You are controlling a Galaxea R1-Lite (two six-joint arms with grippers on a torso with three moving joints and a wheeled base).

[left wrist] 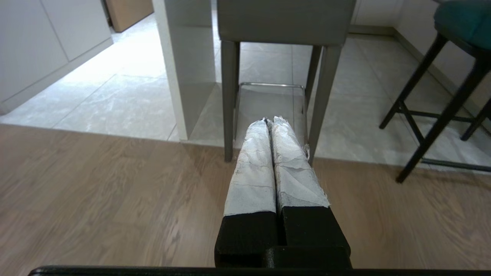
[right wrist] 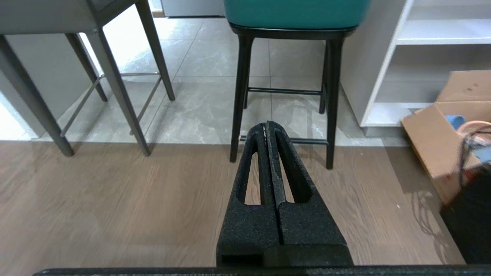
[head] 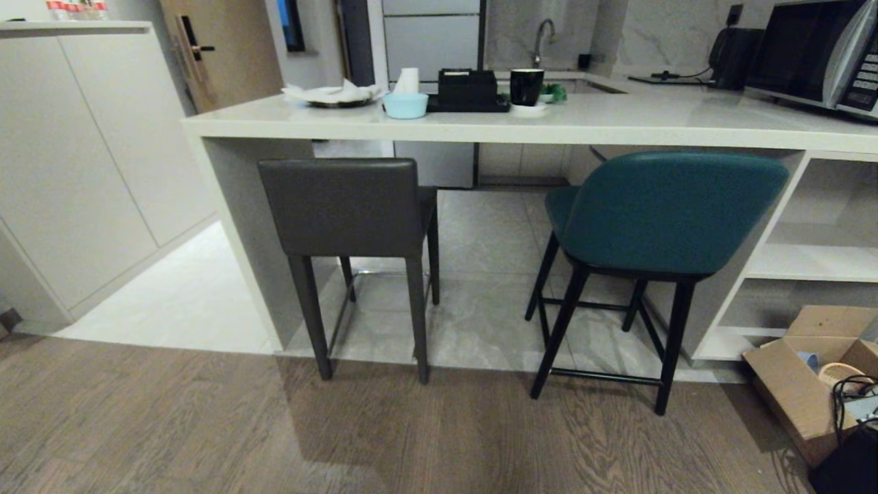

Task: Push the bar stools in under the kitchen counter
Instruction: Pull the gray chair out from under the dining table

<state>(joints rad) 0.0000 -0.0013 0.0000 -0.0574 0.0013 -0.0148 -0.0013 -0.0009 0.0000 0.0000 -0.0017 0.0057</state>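
Observation:
Two bar stools stand at the kitchen counter [head: 617,123], backs toward me. The boxy dark grey stool [head: 343,206] is on the left beside the white panel leg; the rounded teal stool [head: 669,209] is on the right near the open shelving. Both have their rear legs on the wood floor, out past the counter's edge. My left gripper [left wrist: 271,120], wrapped in white tape, is shut and empty, pointing at the grey stool's legs [left wrist: 229,99] from a distance. The black right gripper [right wrist: 266,124] is shut and empty, facing the teal stool [right wrist: 295,13]. Neither arm shows in the head view.
An open cardboard box [head: 809,384] with cables and a dark bag sits on the floor at the right, near the shelving [head: 809,264]. Tall beige cabinets [head: 82,158] line the left. On the counter stand a bowl, a mug, a tray and a microwave [head: 816,58].

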